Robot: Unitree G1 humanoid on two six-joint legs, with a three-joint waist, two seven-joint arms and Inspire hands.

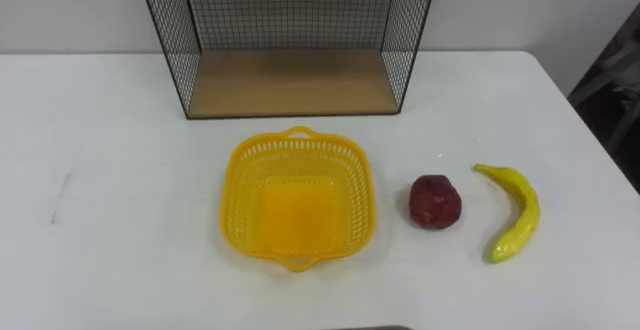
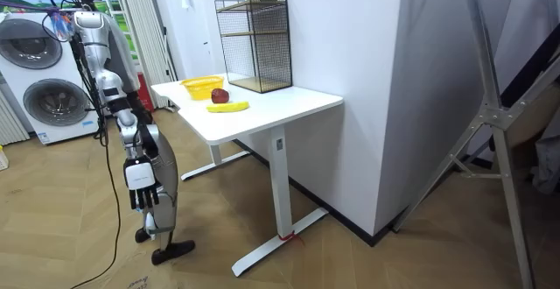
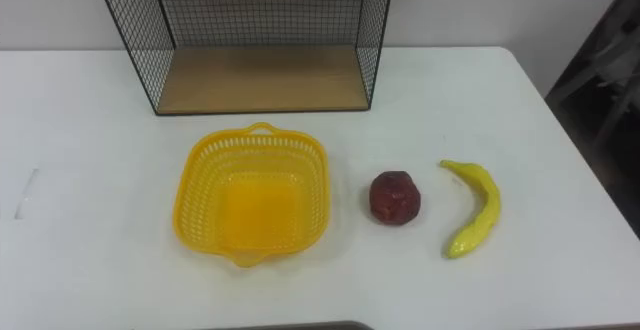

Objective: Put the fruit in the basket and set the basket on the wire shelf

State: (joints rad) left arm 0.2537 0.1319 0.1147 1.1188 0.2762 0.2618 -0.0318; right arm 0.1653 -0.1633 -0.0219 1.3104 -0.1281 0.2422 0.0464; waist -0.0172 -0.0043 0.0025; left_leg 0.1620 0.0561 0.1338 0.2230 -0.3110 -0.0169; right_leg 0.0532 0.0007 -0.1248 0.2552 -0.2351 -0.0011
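Observation:
An empty yellow plastic basket (image 1: pixel 240 170) sits on the white table (image 1: pixel 120 220), in the middle near the front edge. To its right lies a dark red round fruit (image 1: pixel 435 201), clear of the basket. Further right lies a curved yellow banana (image 1: pixel 517 215). Behind the basket stands the black wire shelf (image 1: pixel 290 82) with a wooden bottom board, its open side facing me. In the room view I stand at the table's long front side, facing the shelf, upright. My right hand (image 2: pixel 140 188) hangs at my side below table height, fingers relaxed and holding nothing.
The table's right edge runs close past the banana, with dark objects beyond it. A wall stands behind the shelf. Wide bare tabletop lies to the basket's left. Two washing machines (image 2: pixel 39 74) stand behind me in the room view.

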